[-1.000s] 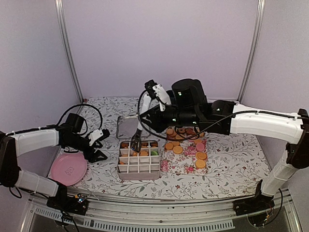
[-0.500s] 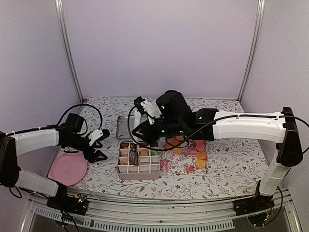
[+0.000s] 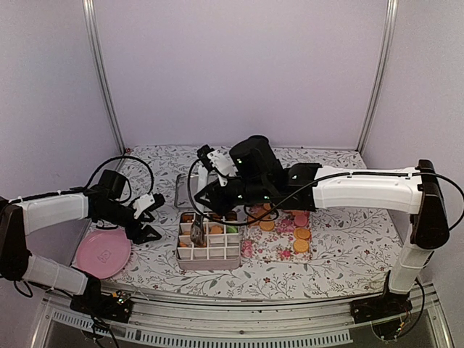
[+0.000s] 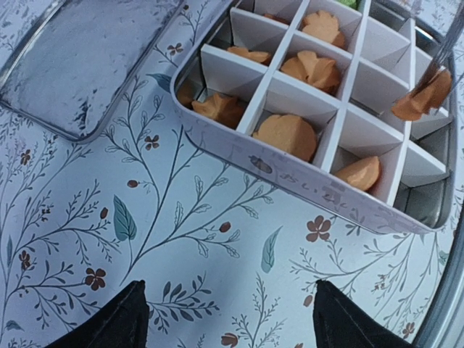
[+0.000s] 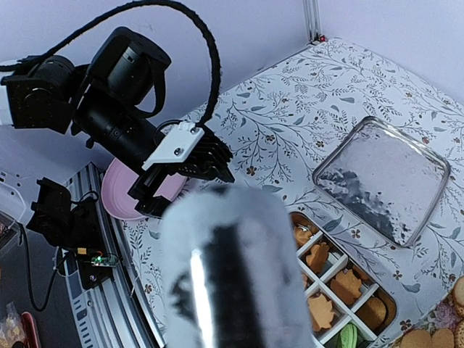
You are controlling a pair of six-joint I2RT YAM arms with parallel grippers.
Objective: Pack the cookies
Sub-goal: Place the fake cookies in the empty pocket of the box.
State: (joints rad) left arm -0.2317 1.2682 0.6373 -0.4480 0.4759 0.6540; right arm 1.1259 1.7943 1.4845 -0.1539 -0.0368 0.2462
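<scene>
Pink round plate (image 3: pixel 103 254) lies far left. Beside it, the left gripper (image 3: pixel 153 220) hangs released, near the white divided tin (image 3: pixel 208 263). Right gripper (image 3: pixel 208 201) grasps thin metal tongs (image 3: pixel 197 229) pinching one orange-tan cookie (image 4: pixel 424 96) over the tin; more cookies (image 3: pixel 301 233) sit in some compartments and dot the floral napkin (image 3: pixel 272 247).

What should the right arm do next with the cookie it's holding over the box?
Probably lower the tongs a touch and let go. The orange cookie hangs pinched just above a compartment of the box that looks empty, and it is not yet resting inside.
</scene>
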